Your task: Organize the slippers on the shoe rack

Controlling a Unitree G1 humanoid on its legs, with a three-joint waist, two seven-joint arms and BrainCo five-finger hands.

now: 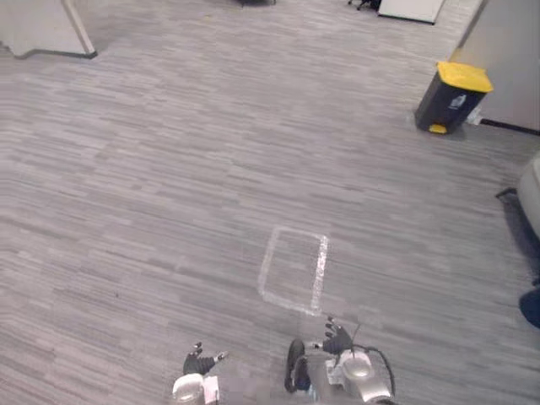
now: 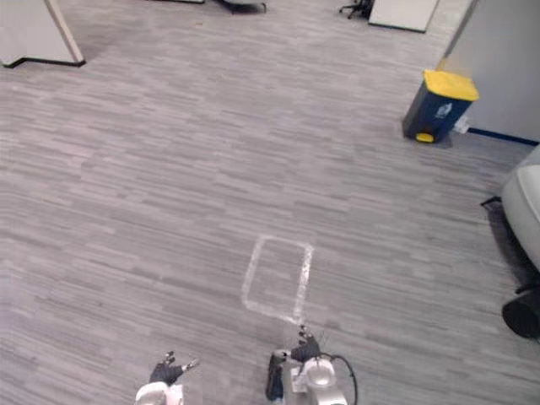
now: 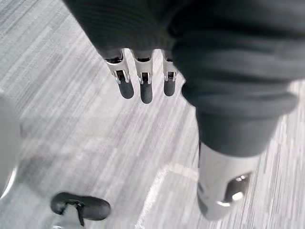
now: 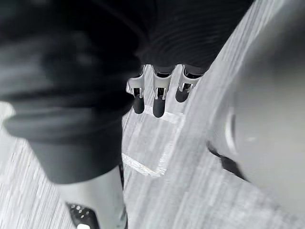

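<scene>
Your left robot hand (image 1: 198, 363) and right robot hand (image 1: 337, 340) hang released, empty, over the floor (image 1: 211, 169). Where the slippers or shoe rack are, you cannot tell; turning blindly could clip the bin (image 1: 453, 97).

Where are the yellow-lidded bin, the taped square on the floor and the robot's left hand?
yellow-lidded bin (image 1: 449, 103): left eye view, on its dark front.
taped square (image 1: 321, 274): left eye view, on its right strip of tape.
left hand (image 3: 146, 90): left wrist view, on a dark fingertip.
</scene>
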